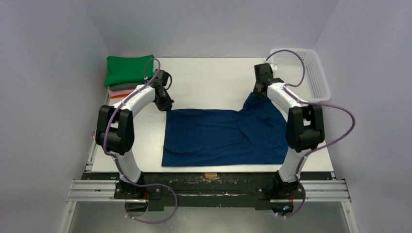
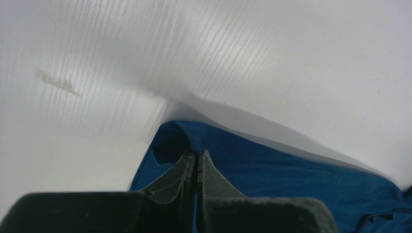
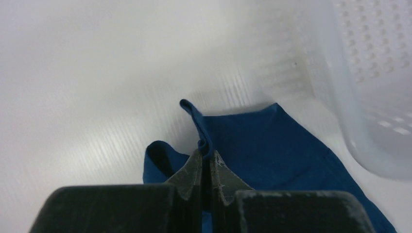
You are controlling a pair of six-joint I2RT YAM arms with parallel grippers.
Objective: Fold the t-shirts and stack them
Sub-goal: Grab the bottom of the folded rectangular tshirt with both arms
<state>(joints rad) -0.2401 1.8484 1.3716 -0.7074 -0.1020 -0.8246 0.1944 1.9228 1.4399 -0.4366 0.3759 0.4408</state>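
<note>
Two pinches: your left tool [image 2: 197, 155] and right tool [image 3: 209, 156] each nip the navy t-shirt [image 1: 218, 138]; move them level, since cloth beneath the right tool seems bunched.

Top view high, looking down; wrist views close; all share navy t-shirt [image 1: 218, 136].

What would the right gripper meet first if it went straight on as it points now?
The right gripper, past the navy t-shirt it pinches, probably meets bare table; the basket lies rightward.
</note>
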